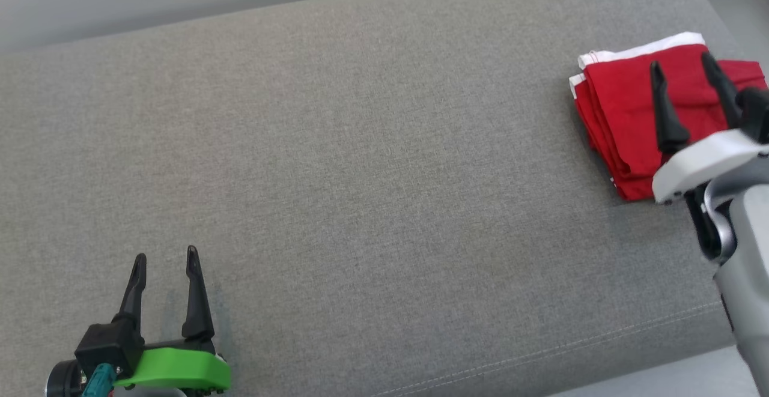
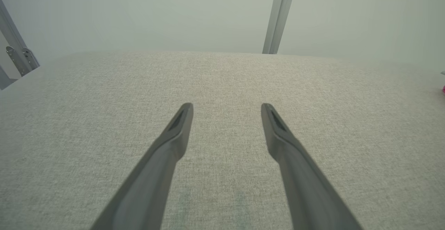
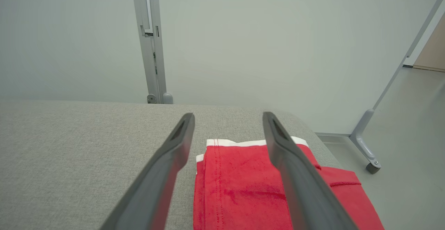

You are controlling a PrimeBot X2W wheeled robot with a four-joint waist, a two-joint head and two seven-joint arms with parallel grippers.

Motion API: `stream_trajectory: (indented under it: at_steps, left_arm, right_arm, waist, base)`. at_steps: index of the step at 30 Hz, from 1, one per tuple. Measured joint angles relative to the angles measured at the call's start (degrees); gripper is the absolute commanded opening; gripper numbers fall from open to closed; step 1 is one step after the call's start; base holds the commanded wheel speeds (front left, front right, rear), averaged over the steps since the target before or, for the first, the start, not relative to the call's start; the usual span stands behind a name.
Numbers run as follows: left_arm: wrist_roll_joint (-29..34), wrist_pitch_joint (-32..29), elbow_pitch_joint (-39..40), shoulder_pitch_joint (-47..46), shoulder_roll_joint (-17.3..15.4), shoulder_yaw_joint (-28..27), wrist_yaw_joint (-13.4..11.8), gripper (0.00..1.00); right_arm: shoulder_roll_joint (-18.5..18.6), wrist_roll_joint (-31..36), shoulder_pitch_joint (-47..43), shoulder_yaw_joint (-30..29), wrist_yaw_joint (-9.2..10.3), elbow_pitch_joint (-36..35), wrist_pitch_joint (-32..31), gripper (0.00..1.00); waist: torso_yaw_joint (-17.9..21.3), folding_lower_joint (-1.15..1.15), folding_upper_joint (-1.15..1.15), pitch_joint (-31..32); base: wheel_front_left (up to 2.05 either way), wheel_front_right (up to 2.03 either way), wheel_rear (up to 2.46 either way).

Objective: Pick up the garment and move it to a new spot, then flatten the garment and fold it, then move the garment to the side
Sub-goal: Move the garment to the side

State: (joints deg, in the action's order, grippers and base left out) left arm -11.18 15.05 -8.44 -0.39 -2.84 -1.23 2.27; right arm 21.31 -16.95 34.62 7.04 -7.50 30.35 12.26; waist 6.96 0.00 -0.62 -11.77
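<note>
Under the right hand (image 1: 680, 60) the garment (image 1: 619, 109) is bright red, with a white band along the edge beyond the fingertips. That hand has black fingers on a white mount. The left hand (image 1: 166, 253) has black fingers on a vivid green mount, a teal plug (image 1: 101, 379) beside it. The worktop (image 1: 384, 163) around both is plain heathered grey weave, with one paler stitched line.

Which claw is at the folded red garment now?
The right claw, on the white mount, open over the red garment at the right end of the grey cushion. The left claw, green-mounted, is open over the cushion far from it.
</note>
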Motion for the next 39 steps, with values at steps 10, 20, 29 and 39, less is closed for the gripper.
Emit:
stream_trajectory:
  at_steps: [10,20,29,39]
  left_arm:
    - [0.1,0.0,-3.9,4.2,0.0,-1.6,-0.1,1.0]
    - [0.2,0.0,-6.4,4.5,0.0,-2.1,0.8,1.0]
    - [0.2,0.0,-7.9,4.2,0.0,-2.8,1.6,1.0]
    - [0.2,0.0,-8.6,4.1,0.0,-3.1,1.9,1.0]
  right_arm:
    - [-9.9,6.6,-18.2,-5.9,0.0,-7.6,2.3,1.0]
    - [-16.4,16.1,-26.3,-8.4,0.0,-12.5,2.7,1.0]
    - [-18.3,23.6,-30.7,-10.1,0.0,-17.2,2.7,1.0]
    - [-18.4,25.3,-30.5,-11.0,0.0,-18.1,2.7,1.0]
  waist:
    - [-2.3,0.0,0.0,8.5]
    - [-3.6,0.0,0.0,12.2]
    - [-2.8,0.0,0.0,12.4]
    - [-2.7,0.0,0.0,12.7]
  base:
    - [0.0,0.0,0.0]
    - [0.0,0.0,0.0]
    - [0.0,0.0,0.0]
    - [0.0,0.0,0.0]
